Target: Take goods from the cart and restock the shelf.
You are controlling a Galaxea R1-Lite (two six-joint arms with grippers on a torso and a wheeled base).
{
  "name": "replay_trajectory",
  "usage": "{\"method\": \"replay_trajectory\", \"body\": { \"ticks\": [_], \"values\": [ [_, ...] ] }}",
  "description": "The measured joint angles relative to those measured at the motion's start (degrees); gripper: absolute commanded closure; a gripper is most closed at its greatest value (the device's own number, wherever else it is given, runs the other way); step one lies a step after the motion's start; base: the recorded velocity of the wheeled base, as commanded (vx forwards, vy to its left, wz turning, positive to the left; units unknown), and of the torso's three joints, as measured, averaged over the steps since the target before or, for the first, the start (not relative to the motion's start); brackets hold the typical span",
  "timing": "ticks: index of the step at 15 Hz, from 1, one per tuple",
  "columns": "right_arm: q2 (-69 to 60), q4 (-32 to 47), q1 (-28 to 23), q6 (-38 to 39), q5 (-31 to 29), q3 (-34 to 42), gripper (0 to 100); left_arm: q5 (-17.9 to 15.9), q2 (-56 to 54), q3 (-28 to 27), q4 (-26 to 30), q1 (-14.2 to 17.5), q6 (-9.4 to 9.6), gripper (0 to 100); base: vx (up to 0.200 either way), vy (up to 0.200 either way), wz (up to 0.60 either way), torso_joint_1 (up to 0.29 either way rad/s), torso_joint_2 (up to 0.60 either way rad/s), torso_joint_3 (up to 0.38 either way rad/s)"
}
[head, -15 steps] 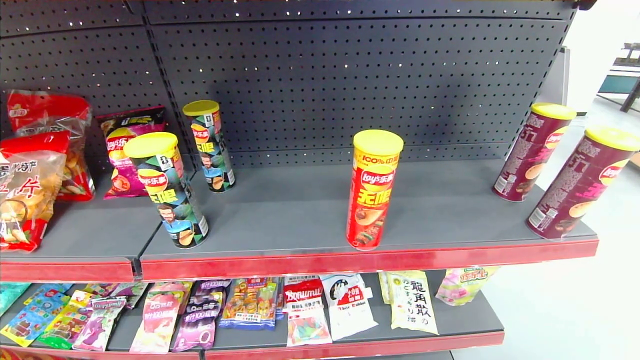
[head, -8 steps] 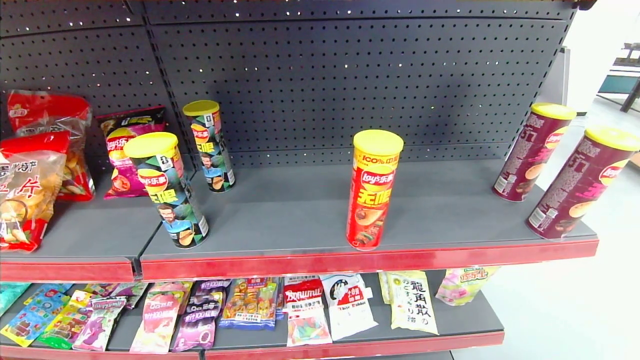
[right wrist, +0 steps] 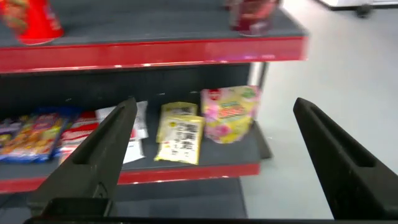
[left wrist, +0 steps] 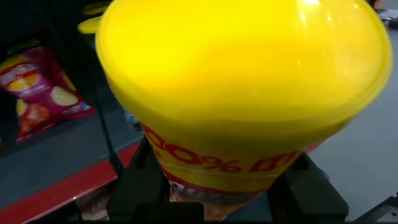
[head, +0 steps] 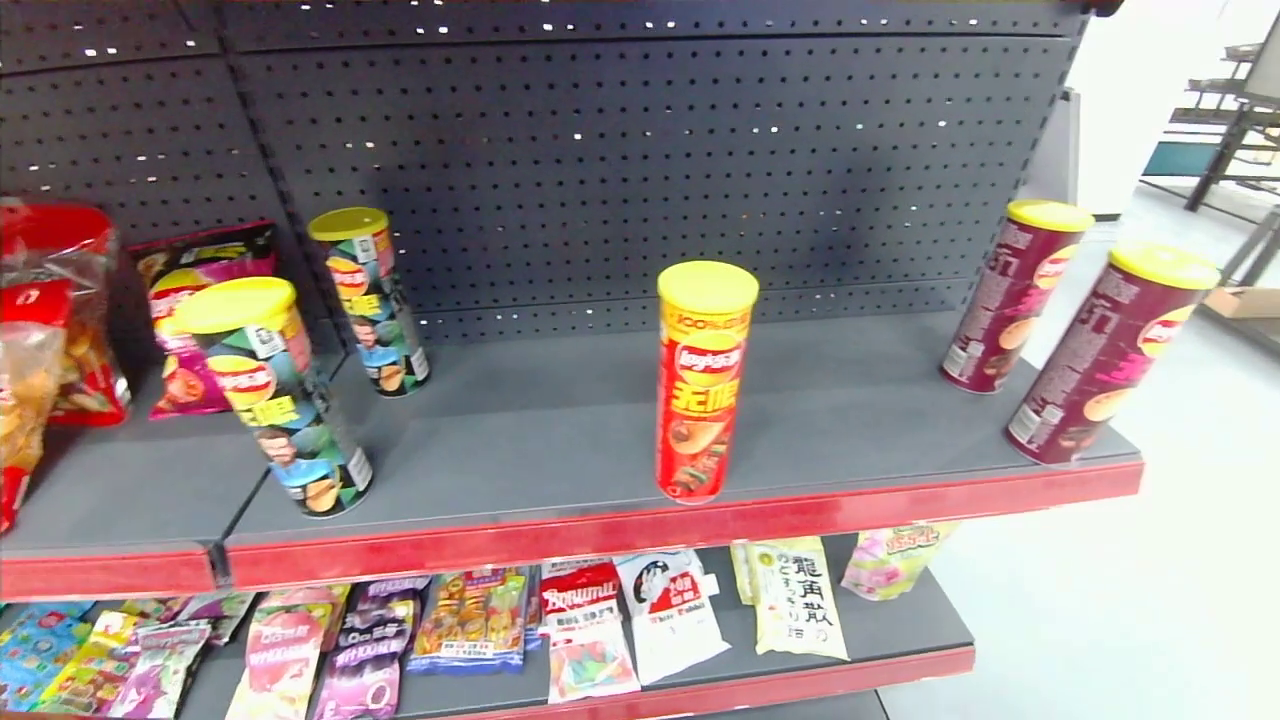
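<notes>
The head camera is turning right while nothing on the shelf (head: 560, 420) is moving, so the robot is probably lining up a spot: the left gripper (left wrist: 224, 193) is pinching a red can (left wrist: 242, 81) with the shelf just beyond it, and the right gripper (right wrist: 214, 106) is hanging spread and empty.

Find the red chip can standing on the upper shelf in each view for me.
Head view: red chip can upright just behind the red shelf edge, about midway along.
Left wrist view: a different one, the held chip can, sits in the left gripper.
Right wrist view: the standing can's lower end, just behind that edge.
Shared landmark: the red shelf edge.
</notes>
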Motion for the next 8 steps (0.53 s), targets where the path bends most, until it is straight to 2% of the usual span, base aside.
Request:
{"method": "replay_trajectory", "body": {
  "ticks": [1,8],
  "values": [
    [0.0,0.0,0.1,0.0,0.0,0.0,0,0.0,0.0,0.0,0.0,0.2,-0.05,100,0.000,0.000,-0.60,0.002,0.00,-0.002],
    [0.0,0.0,0.0,0.1,0.1,0.0,0,0.1,1.5,0.1,-0.3,0.1,-0.33,100,0.000,0.000,0.00,0.000,0.00,0.000]
  ]
}}
